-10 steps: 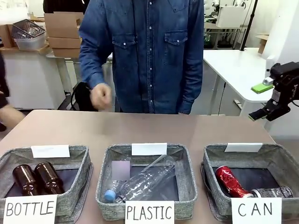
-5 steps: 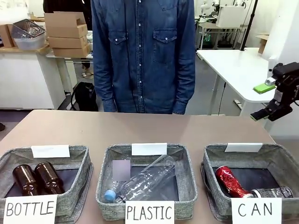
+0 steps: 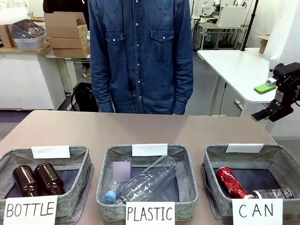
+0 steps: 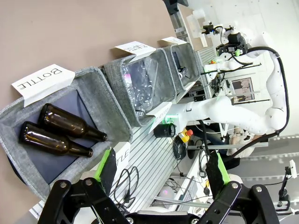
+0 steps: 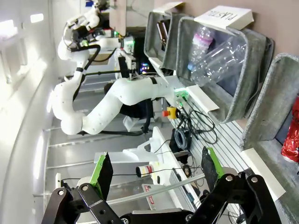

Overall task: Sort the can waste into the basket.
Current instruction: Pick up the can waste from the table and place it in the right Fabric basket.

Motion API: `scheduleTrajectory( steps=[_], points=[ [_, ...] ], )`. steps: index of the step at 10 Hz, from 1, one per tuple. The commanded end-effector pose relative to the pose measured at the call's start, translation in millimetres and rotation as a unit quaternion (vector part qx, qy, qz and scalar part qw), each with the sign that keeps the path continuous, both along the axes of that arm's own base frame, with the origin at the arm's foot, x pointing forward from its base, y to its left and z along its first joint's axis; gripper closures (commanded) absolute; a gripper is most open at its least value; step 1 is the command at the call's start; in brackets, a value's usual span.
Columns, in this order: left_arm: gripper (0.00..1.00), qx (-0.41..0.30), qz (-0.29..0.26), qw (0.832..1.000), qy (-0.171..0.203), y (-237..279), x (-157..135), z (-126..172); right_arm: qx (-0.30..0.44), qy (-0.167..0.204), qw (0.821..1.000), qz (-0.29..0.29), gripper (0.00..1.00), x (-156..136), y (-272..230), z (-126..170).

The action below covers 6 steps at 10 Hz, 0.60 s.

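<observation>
- The basket (image 3: 213, 161) signed "CAN" stands at the table's (image 3: 140, 129) near right corner, with a blank white tag on its far rim.
- Both pieces of the can waste lie inside it: the crushed red can (image 3: 230, 182) slants from the basket's left wall toward the near rim, and the dark can (image 3: 273, 192) lies on its side along the near rim, its silver end touching or just beside the red can's lower end.
- In the right wrist view, the red can (image 5: 292, 135) shows at the picture's edge inside the grey basket (image 5: 268, 105).
- The right tool (image 3: 267, 112) hangs off the table's right edge, above table height and well apart from the basket; in its wrist view, the right tool (image 5: 155, 173) has its jaws spread wide with nothing between them.
- The left tool (image 4: 162, 169) is likewise spread wide and empty.
- A basket signed "PLASTIC" (image 3: 105, 187) at the middle of the near edge holds clear bottles (image 3: 143, 183).
- A basket signed "BOTTLE" (image 3: 79, 176) at the near left corner holds two brown bottles (image 3: 37, 179) side by side.
- A person (image 3: 140, 56) in a denim shirt stands at the far edge, arms down.
</observation>
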<state>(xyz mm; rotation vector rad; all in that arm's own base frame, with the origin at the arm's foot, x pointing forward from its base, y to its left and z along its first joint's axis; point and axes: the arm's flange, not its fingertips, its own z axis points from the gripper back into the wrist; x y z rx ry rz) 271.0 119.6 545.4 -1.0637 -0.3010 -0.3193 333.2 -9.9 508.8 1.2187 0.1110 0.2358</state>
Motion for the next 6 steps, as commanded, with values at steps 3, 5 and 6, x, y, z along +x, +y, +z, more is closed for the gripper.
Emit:
scheduleTrajectory(
  steps=[3, 5, 6],
  points=[
    [0.0, -0.001, -0.007, 1.0, -0.006, -0.1, -2.3, 0.0, -0.001, -0.008, 1.0, 0.009, 0.0, -0.2, -3.2, 0.9],
    [0.0, -0.001, -0.007, 1.0, -0.006, -0.1, -2.3, 0.0, -0.001, -0.008, 1.0, 0.009, 0.0, -0.2, -3.2, 0.9],
    [0.0, -0.001, -0.007, 1.0, -0.006, -0.1, -2.3, 0.0, -0.001, -0.008, 1.0, 0.009, 0.0, -0.2, -3.2, 0.9]
  ],
)
